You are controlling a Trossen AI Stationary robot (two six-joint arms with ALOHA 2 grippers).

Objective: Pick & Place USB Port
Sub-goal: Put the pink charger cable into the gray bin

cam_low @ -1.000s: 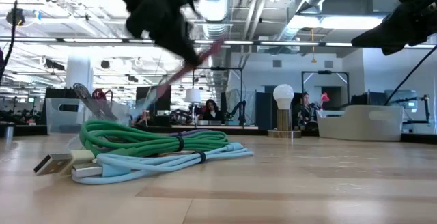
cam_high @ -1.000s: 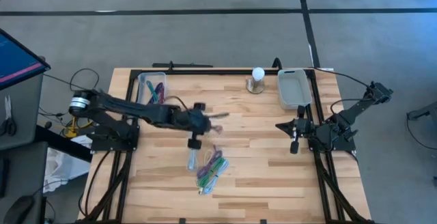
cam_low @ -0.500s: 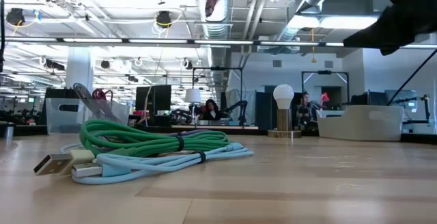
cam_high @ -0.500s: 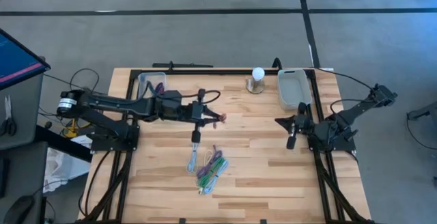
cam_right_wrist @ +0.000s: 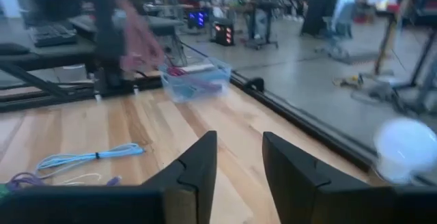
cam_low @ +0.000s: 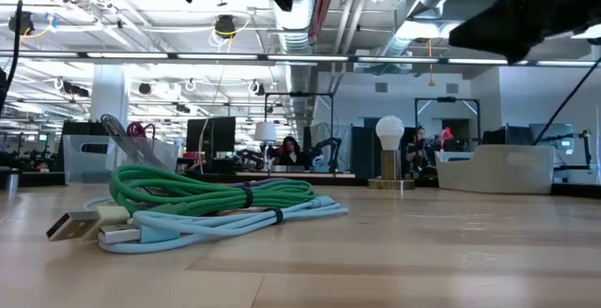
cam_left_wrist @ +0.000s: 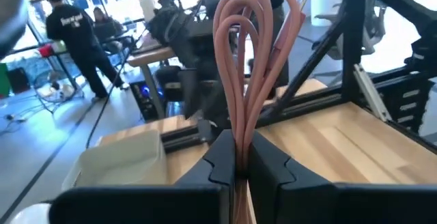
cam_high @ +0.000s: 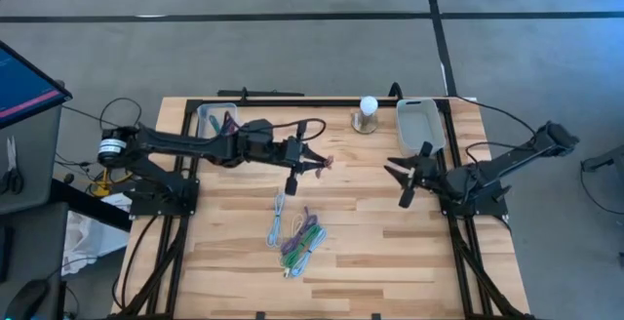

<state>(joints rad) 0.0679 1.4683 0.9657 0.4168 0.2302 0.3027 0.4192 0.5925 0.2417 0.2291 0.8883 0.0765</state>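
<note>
Pink cable (cam_left_wrist: 247, 67) is clamped in the left hand (cam_high: 310, 162) above mid-bench, loops pointing up; the right hand (cam_high: 407, 176) stands parted and empty nearby.

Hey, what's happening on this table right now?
The left gripper is shut on a coiled pink cable and holds it up over the middle of the table. The right gripper is open and empty, reaching in from the right side. A bundle of green and blue cables lies on the table below, a clear bin with more cables sits at the back left, and a white tray at the back right.
</note>
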